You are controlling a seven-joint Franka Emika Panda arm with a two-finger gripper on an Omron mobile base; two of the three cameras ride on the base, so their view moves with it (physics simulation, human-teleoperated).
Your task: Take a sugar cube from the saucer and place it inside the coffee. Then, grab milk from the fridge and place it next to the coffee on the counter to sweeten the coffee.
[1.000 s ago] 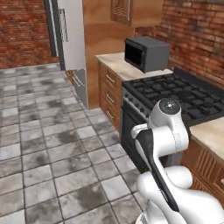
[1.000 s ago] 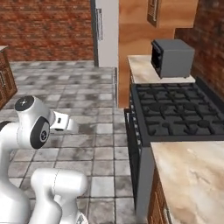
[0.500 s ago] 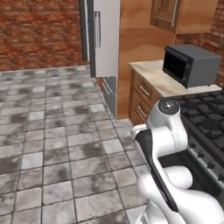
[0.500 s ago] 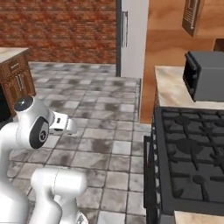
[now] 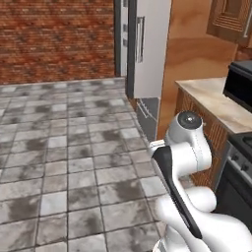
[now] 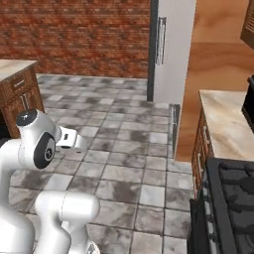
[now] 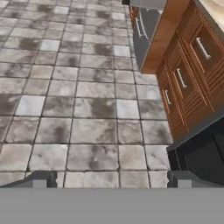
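Note:
The fridge [image 5: 150, 49] stands tall with its grey doors open at the end of the counter run, and it appears again in the right base view [image 6: 172, 49]. Its lower drawer front [image 7: 146, 30] with silver handles shows at the top of the hand view. The beige counter [image 5: 214, 103] [image 6: 223, 124] runs beside it over brown drawers [image 7: 188, 83]. My gripper [image 7: 111, 181] hangs open above the tiled floor, its dark fingertips [image 7: 41, 179] wide apart with nothing between them. The saucer, sugar cube, coffee and milk are out of view.
A black microwave [image 5: 241, 83] sits on the counter. The black stove [image 6: 233, 198] lies to its near side. A second wooden counter unit [image 6: 17, 82] stands at the left. Grey tiled floor [image 5: 64, 147] stretches to a brick wall [image 6: 74, 34].
The whole picture has shifted as the base turned and drove toward the fridge: stove and microwave slid off to the right, the fridge grew larger. The arm's pose and open gripper are unchanged.

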